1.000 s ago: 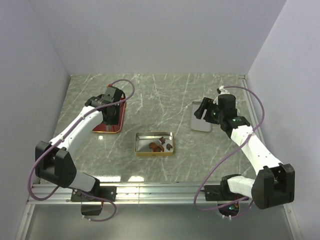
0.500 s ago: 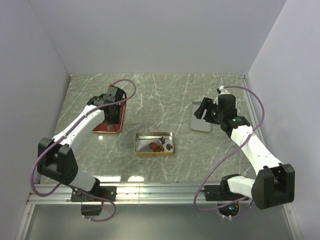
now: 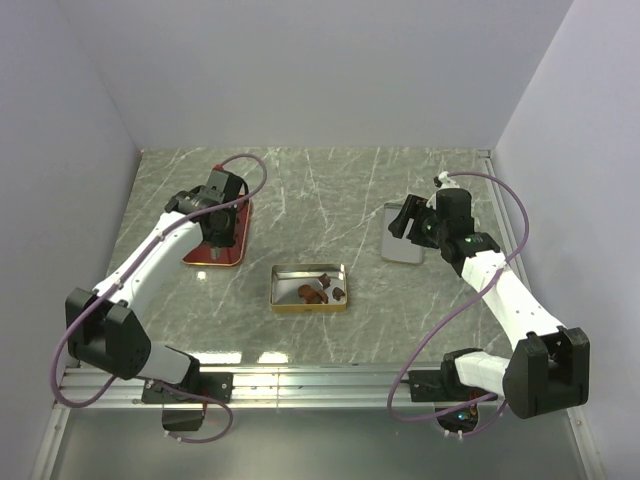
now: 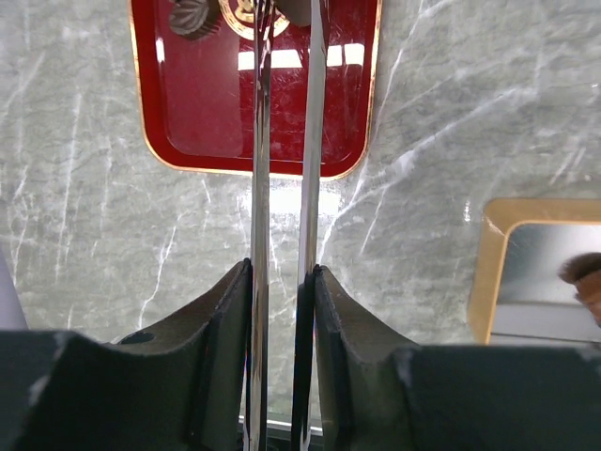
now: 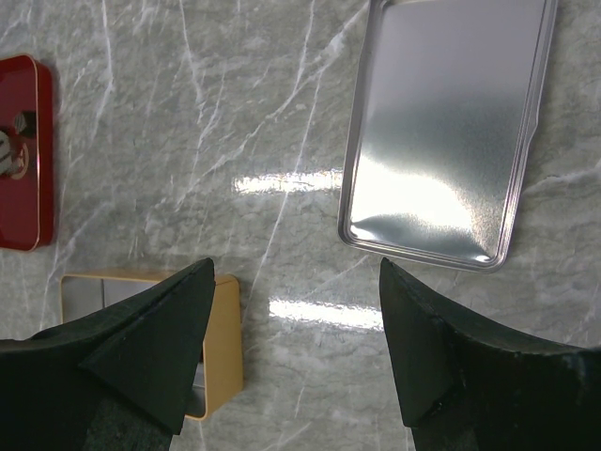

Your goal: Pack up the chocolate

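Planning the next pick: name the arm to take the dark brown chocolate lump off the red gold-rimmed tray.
Left, probably. The left gripper hangs directly over the red gold-rimmed tray, fingers beside the dark brown chocolate lump; the right gripper hovers open by the silver metal lid.

Seemingly chocolate [image 4: 584,277], half off-frame

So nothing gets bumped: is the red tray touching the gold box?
Apart. The top view shows a strip of bare table between the red tray and the gold box.
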You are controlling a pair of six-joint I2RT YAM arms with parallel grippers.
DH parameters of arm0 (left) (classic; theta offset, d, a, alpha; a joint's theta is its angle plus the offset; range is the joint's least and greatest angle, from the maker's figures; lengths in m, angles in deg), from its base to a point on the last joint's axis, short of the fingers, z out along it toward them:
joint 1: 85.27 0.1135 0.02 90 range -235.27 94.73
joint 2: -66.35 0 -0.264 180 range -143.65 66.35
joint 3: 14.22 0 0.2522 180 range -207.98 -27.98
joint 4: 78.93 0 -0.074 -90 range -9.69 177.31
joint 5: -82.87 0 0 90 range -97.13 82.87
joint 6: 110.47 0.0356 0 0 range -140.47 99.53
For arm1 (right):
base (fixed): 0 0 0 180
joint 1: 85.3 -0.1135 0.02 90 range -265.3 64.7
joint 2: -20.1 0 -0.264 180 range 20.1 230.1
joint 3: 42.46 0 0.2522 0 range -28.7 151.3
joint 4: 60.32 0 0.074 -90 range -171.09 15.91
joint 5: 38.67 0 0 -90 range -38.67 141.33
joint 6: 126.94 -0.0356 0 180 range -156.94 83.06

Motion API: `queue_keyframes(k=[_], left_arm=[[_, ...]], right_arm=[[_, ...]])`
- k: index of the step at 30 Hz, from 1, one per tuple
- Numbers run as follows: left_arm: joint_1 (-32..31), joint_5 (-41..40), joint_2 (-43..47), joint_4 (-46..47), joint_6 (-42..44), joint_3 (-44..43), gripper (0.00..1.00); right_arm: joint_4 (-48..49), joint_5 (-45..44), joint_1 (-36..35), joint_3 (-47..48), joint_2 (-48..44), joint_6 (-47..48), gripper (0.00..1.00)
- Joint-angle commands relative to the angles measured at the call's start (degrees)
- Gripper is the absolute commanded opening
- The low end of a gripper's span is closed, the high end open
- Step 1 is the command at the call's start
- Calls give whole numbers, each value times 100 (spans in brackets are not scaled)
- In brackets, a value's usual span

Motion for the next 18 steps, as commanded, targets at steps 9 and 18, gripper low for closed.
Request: queue_keyframes(k=[9,18], left_arm=[[21,385,822,-357,76,-329,28],[21,1159,1385,-155,366,-57,28]], right_arm=[[159,49,-51,10,2,-36,78],[177,50,-77,1,-7,-45,78]])
